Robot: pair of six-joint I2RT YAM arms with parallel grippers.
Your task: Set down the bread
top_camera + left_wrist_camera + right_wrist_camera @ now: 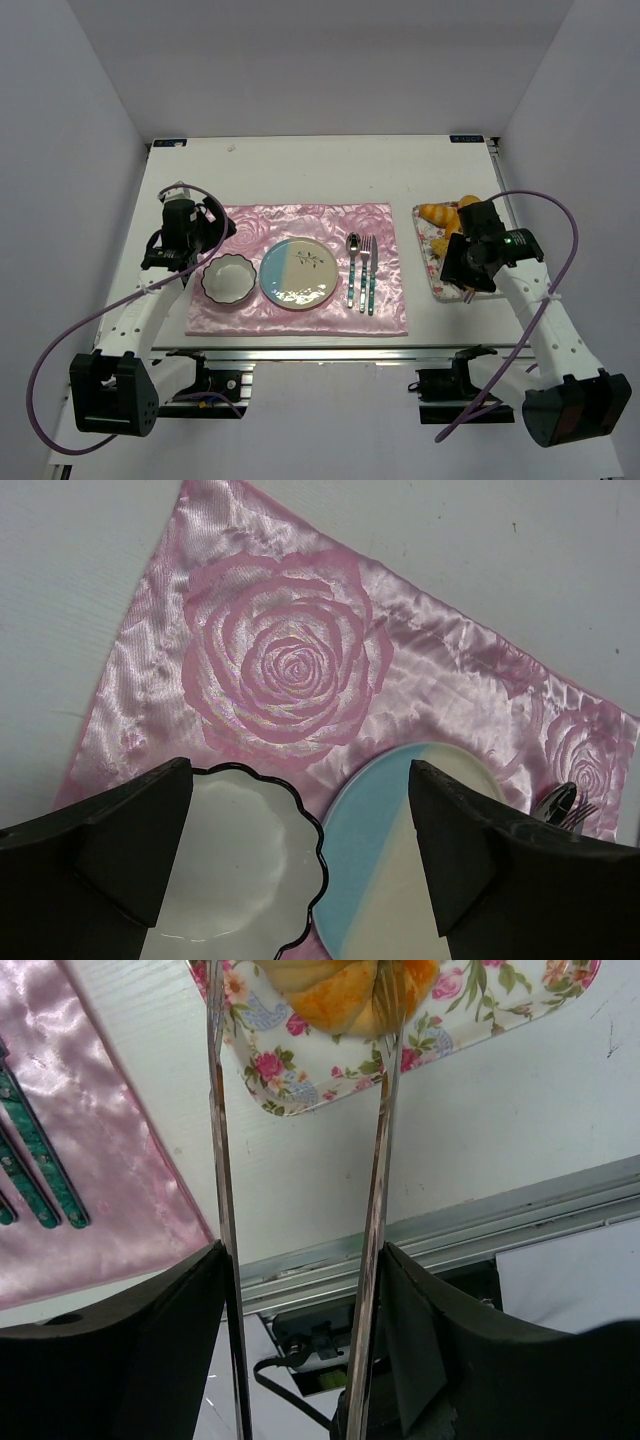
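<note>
Right wrist: right fingers (150,1360) hold open tongs (378,1210) at bread (340,990) over tray (300,1075)

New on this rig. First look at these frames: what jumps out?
A pink rose placemat lies mid-table, set with a bowl, plate, spoon and fork. At the right edge, the right hand grips metal tongs whose tips reach orange-brown bread on a floral tray. The left hand hangs open above the bowl and plate.
</note>
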